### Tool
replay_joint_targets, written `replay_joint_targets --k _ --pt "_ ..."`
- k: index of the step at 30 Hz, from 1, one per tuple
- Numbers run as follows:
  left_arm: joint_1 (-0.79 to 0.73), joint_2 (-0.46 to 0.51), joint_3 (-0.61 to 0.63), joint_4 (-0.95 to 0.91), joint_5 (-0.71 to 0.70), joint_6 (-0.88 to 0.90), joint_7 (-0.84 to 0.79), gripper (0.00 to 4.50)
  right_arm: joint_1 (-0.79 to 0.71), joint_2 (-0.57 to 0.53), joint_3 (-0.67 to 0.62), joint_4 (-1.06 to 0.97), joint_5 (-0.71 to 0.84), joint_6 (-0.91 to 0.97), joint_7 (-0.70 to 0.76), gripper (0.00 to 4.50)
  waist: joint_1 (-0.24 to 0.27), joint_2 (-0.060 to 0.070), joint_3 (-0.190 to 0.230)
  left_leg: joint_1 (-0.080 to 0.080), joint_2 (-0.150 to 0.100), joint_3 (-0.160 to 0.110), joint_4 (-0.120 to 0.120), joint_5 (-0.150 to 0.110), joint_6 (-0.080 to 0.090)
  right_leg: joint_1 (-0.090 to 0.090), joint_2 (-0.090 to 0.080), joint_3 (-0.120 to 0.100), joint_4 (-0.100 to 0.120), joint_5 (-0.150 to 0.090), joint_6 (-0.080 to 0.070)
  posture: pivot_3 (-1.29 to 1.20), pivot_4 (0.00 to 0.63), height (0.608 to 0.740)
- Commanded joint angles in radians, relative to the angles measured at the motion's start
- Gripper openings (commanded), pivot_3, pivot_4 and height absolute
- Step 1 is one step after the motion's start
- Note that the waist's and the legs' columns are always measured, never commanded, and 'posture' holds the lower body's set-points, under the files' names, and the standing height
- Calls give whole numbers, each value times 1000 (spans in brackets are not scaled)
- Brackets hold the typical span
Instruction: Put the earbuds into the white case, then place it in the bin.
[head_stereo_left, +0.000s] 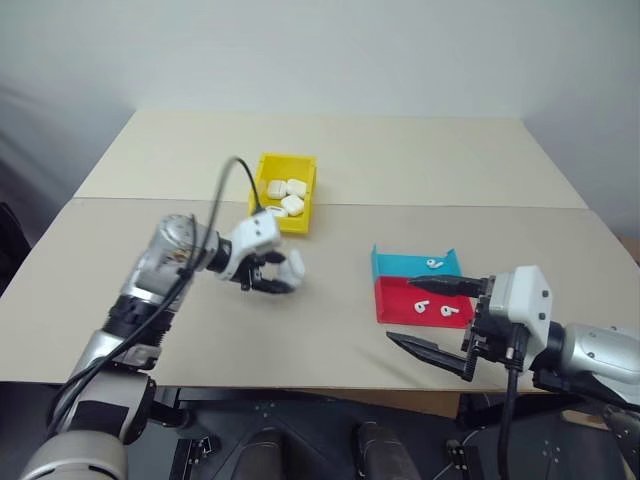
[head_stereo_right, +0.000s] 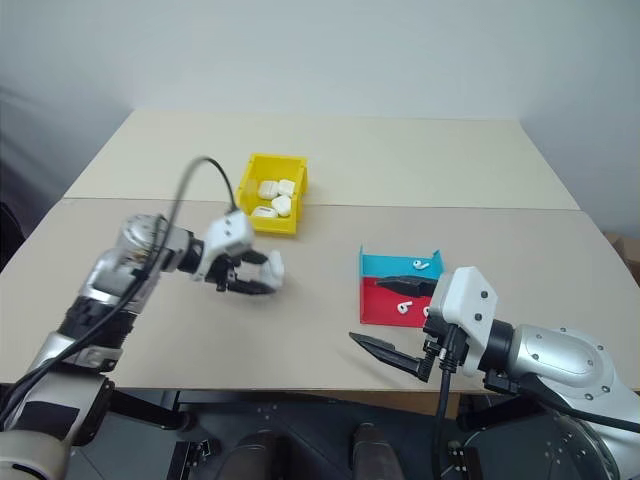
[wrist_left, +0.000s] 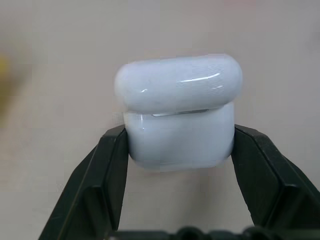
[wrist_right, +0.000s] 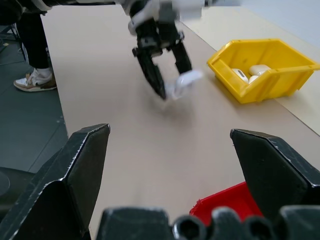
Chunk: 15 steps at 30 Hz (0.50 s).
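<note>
Entry, near to far, as I had it on the feed.

Right gripper (head_stereo_left: 440, 322) — nearest, at the table's (head_stereo_left: 330, 330) front edge; I saw its fingers spread wide with nothing between them.

Red tray (head_stereo_left: 400, 312) — just beyond that gripper, 2 earbuds (head_stereo_left: 433, 307) lying loose on it. Blue tray (head_stereo_left: 395, 266) touching it behind, 1 more earbud (head_stereo_left: 434, 264) inside.

Left gripper (head_stereo_left: 268, 272) — mid-table, lifted off the surface; its fingers (wrist_left: 107, 170) were clamped on the lower body of the white case (wrist_left: 179, 111), lid open as far as I could tell.

Bin (head_stereo_left: 270, 190) — yellow, farthest, just beyond the left gripper; about 4 white cases already lay in it.

Risks, in my judgement: the pads held only the glossy lower half, so the case could slip or twist loose on the way over. A low approach could clip the bin's near wall and shove it. Whether this case held its earbuds I could not tell — those in the trays made me wary of binning an empty one.

Writing: none legible; no brand or label on case, bin or trays.
</note>
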Motion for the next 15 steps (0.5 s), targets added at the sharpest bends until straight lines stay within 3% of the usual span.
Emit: replay_joint_targets --k 1,8,15 --pt "106 -62 170 -233 -184 21 90 2793 -33 0 -34 21 17 -30 16 4500 0 0 0 1 0 0 0 0 0 1 0 0 -1 0 0 0 150 740" --pt "243 -237 299 -416 -470 25 206 2793 -128 -28 -1 108 -9 -25 62 4500 0 0 0 5 0 0 1 0 0 5 0 0 0 0 1 0 150 740" --pt "274 -253 272 -440 -671 14 121 2793 -254 -145 82 169 -79 111 32 4500 -3 0 0 5 -1 2 1 0 0 4 0 1 0 1 0 0 150 740"
